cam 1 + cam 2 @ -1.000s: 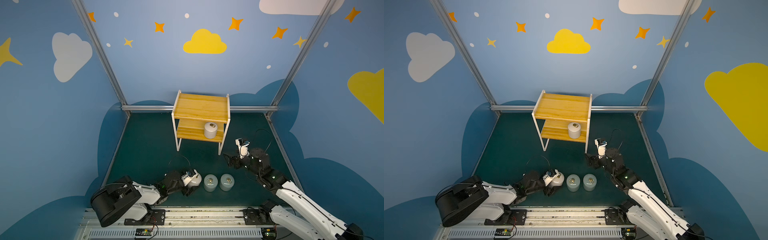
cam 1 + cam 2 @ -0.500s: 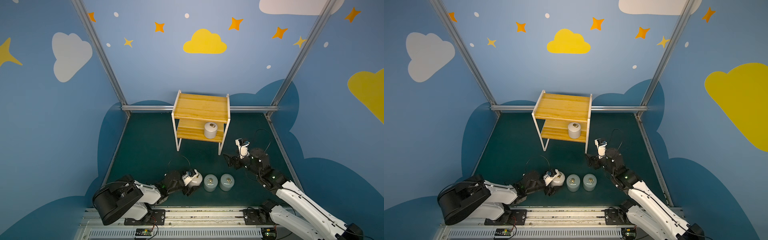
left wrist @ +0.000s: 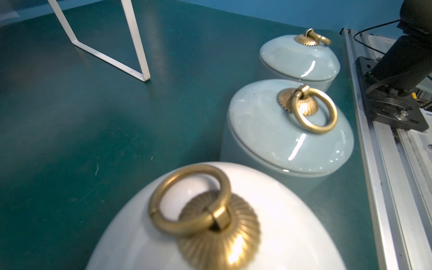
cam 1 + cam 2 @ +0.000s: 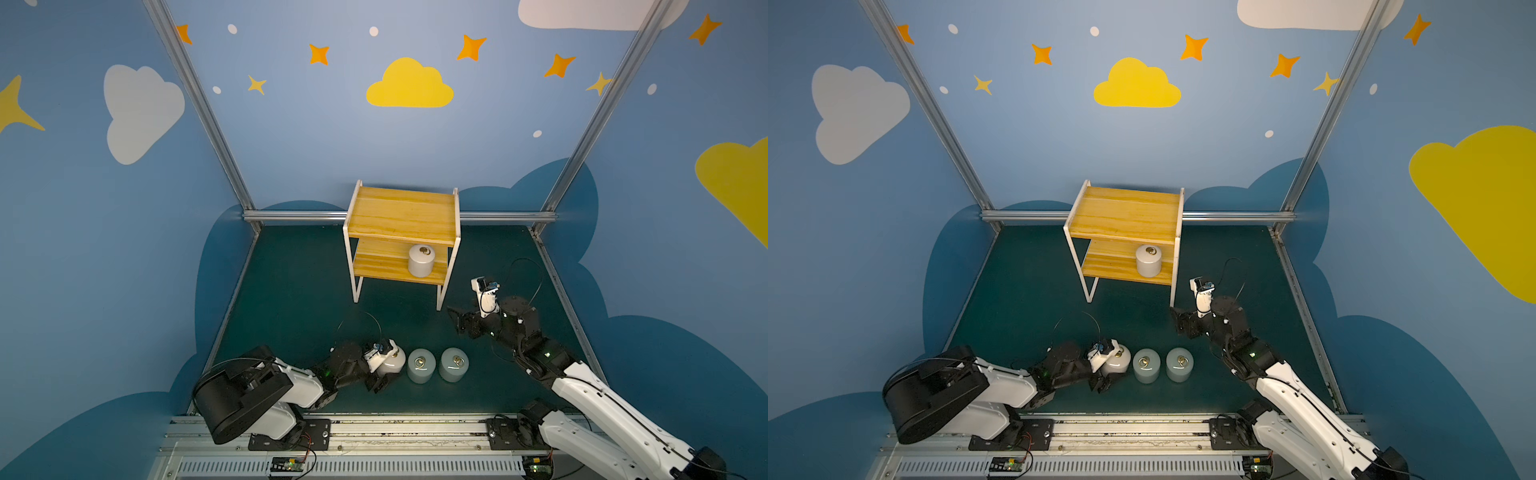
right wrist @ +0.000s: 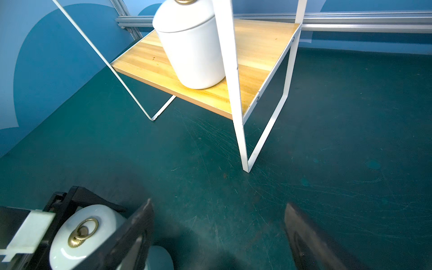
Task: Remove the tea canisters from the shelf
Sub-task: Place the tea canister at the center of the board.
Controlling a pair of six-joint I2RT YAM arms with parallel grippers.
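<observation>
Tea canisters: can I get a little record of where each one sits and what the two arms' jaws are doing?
Shelf lower board: one off-white canister, upright
Green mat, in front of it: grey-blue canister and its twin, side by side
Left jaws: shut on second off-white canister, next to that pair
Right jaws: open, empty, near a front leg of the rack

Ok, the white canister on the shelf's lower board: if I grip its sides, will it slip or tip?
The white canister looks smooth and glazed, so probably slippery, and breakable if knocked. It is squat and flat-based on the lower board, so a push should slide it rather than tip it. The lid looks separate; the ring might lift only that.
</observation>
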